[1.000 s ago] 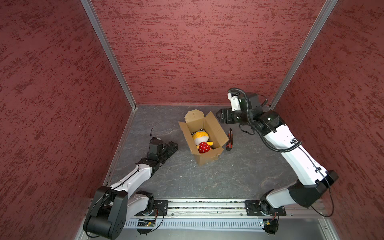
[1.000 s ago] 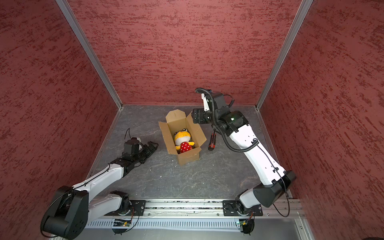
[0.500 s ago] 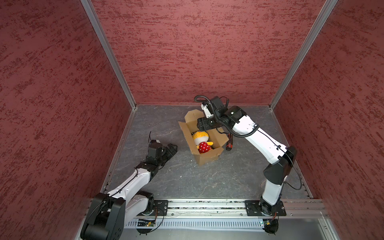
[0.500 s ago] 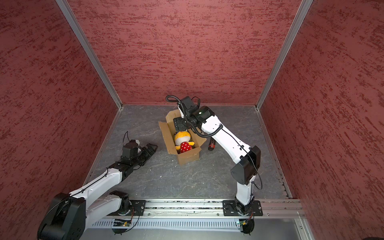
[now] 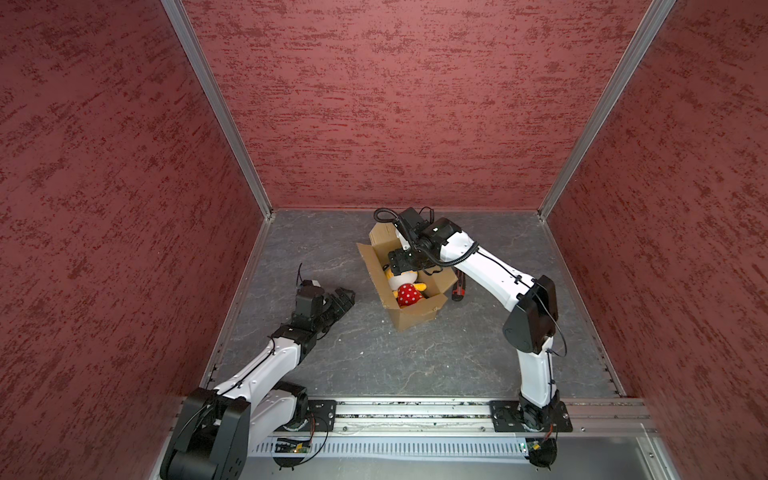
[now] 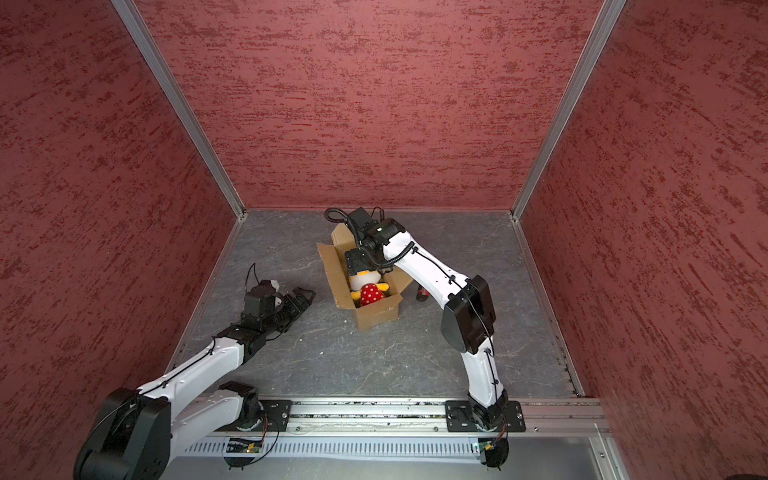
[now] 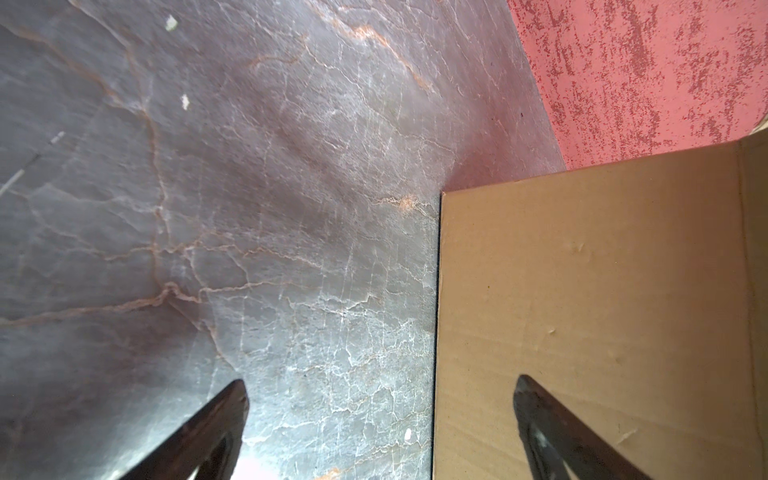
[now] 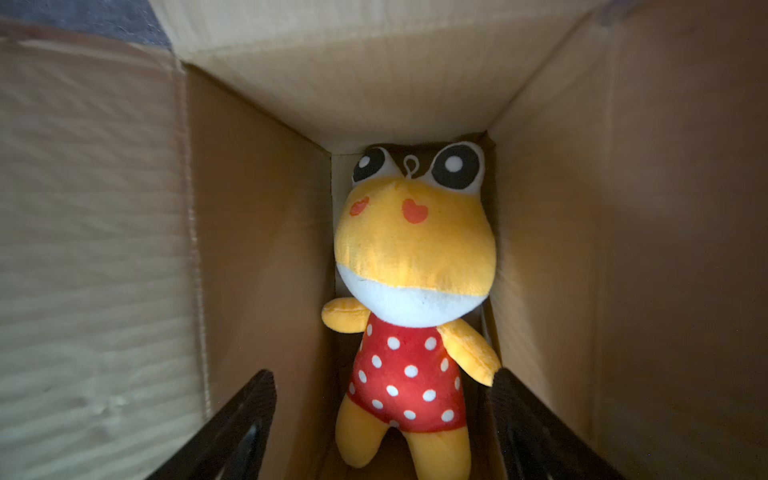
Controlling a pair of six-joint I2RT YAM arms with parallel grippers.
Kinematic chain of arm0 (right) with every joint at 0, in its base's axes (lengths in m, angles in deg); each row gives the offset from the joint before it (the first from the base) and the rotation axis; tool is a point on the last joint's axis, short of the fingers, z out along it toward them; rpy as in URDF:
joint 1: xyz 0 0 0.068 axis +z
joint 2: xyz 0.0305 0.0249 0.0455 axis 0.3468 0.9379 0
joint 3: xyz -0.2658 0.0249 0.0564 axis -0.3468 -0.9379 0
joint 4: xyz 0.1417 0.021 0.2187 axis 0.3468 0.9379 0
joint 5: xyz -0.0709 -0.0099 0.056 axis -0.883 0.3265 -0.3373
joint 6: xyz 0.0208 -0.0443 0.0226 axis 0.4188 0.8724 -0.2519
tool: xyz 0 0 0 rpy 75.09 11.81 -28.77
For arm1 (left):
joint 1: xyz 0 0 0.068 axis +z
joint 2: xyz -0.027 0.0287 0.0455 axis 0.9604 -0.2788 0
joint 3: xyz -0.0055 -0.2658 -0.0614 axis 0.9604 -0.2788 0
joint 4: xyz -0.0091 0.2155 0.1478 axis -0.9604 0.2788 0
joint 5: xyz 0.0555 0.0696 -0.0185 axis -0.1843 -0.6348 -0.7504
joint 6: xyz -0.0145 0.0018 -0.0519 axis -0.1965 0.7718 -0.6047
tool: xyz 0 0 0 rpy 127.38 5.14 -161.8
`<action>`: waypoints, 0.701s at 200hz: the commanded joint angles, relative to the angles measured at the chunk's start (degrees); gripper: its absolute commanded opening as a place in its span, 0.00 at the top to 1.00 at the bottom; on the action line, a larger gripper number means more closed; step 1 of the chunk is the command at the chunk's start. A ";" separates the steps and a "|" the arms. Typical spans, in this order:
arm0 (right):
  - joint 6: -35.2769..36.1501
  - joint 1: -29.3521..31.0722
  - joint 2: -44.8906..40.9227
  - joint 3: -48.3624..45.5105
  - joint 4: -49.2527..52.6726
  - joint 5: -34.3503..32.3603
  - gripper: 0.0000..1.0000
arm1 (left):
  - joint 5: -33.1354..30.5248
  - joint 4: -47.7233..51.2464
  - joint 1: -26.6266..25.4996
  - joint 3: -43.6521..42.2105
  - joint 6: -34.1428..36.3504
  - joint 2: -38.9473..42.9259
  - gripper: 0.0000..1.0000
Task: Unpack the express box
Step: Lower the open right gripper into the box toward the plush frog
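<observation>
The express box [image 5: 415, 313] stands on the grey veined tabletop [image 5: 374, 365] towards the rear wall, its four flaps folded outward and its visible faces plain brown corrugated cardboard. Inside it a plush frog toy [image 8: 415, 257] lies on its back, filling the floor of the box: yellow head, big black-and-white eyes, two heart-shaped cheek marks and a red suit with white dots. In both top views the right gripper [image 5: 399, 266] reaches down into the box over the toy's head, hiding most of the face; from its wrist camera the jaws stand spread on either side of the toy's body [image 8: 382, 374], closed on nothing. The left gripper [image 5: 343, 299] lies low outside the box, off its long side wall, jaws wide apart and empty; its wrist camera sees that wall [image 7: 602, 291] close up. Just beyond the box's other long side a red-and-black tool [image 5: 459, 291] lies half hidden under the right arm, too small to identify.
</observation>
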State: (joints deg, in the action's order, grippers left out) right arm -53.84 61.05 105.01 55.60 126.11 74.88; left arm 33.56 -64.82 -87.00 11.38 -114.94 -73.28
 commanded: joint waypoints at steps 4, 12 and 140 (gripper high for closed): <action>-2.23 0.14 1.72 0.84 0.99 -0.07 0.15 | -0.58 -0.39 -0.08 -0.36 0.58 -0.11 0.01; -2.48 0.20 2.35 0.84 1.02 -0.19 0.15 | -0.56 -0.50 -0.08 -0.44 0.53 -0.19 0.01; -8.26 0.46 5.44 0.84 4.66 -0.68 0.13 | -0.22 -2.67 0.01 -1.54 0.89 -0.90 0.00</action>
State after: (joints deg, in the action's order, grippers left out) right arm -60.03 61.11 110.04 55.60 128.42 75.26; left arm 33.58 -65.34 -87.00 10.83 -114.90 -73.65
